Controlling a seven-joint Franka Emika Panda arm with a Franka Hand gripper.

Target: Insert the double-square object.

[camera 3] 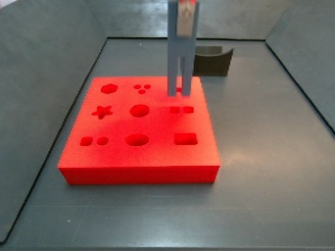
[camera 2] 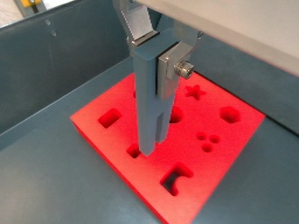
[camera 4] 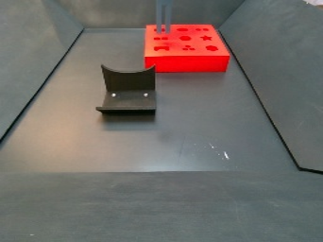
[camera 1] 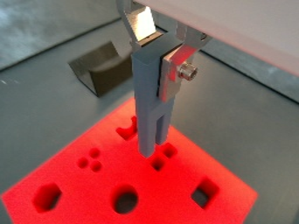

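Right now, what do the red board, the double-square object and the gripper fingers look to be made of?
Red board: likely foam or soft plastic; matte, saturated, cut holes with soft edges.
Double-square object, held upright in the gripper over the board: probably plastic, maybe a 3D print; flat grey-blue, no shine.
Fingers: metal; bright silver plates with a screw head.

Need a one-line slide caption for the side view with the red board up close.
Gripper holds the double-square object upright, legs at the red board.

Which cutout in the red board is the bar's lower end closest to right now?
The pair of small square holes in the flat red board; the tool holds the grey-blue bar upright just above them.
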